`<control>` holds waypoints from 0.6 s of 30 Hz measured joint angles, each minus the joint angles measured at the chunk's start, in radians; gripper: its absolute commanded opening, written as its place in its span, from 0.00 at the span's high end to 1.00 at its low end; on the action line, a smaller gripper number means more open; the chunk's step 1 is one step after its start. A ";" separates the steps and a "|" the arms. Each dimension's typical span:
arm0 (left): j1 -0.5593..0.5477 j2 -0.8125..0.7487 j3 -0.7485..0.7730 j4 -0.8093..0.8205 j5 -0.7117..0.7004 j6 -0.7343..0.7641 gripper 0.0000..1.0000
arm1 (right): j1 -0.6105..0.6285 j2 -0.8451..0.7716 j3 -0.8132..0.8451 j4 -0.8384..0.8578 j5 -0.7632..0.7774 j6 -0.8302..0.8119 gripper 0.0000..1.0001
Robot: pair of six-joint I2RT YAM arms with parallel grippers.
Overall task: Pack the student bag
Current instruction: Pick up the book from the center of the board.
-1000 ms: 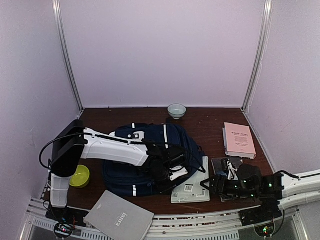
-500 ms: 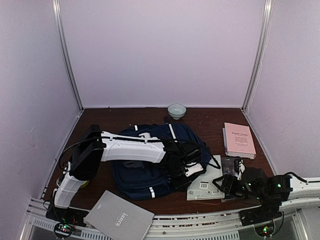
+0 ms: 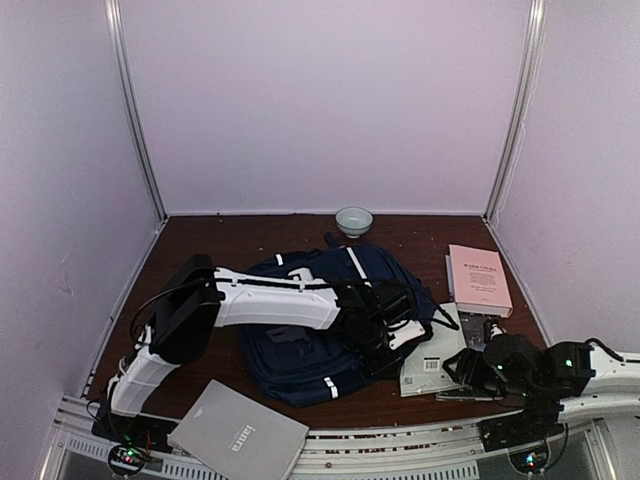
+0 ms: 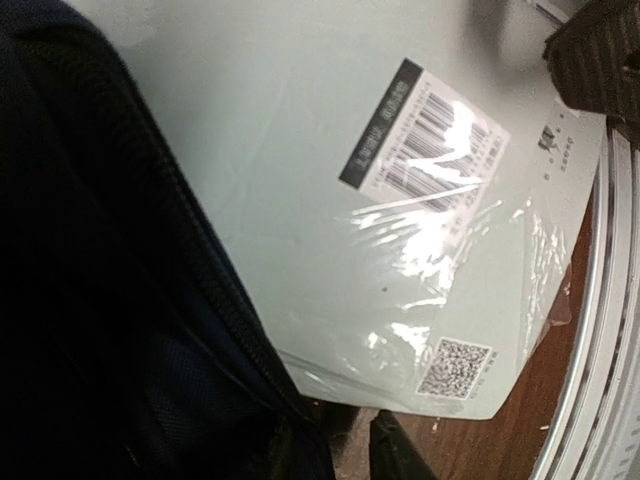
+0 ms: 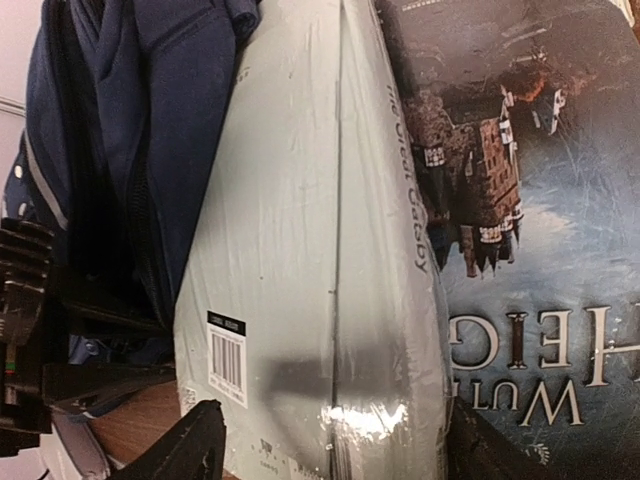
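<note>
Beside a book (image 5: 530, 200) lettered "WUT… HEIG", right claw (image 5: 330, 447) gapes; left claw (image 3: 392, 340) grips the student bag (image 3: 300, 352).

Your left claw (image 3: 392, 335) has swung right across the tabletop (image 3: 230, 240), dragging the student bag (image 3: 300, 355) along. The pale wrapped book (image 3: 432, 362) slid right too, now against the dark book (image 5: 520, 200). Your right claw (image 3: 468, 367) backed off rightward.

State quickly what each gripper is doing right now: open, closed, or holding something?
Left gripper: closed on the edge of the large navy blue fabric backpack.
Right gripper: open, fingers either side of the pale grey plastic-wrapped book.
</note>
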 measured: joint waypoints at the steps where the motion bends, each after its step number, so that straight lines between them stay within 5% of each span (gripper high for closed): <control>1: 0.000 0.000 0.000 0.006 0.001 0.000 0.70 | -0.010 0.049 0.019 0.000 -0.006 -0.013 0.25; 9: 0.014 0.003 0.000 0.002 0.000 0.004 0.70 | -0.093 0.201 0.026 0.164 -0.099 -0.141 0.45; 18: 0.031 -0.008 -0.022 -0.001 -0.002 0.009 0.71 | -0.097 0.227 0.019 0.447 -0.267 -0.104 0.94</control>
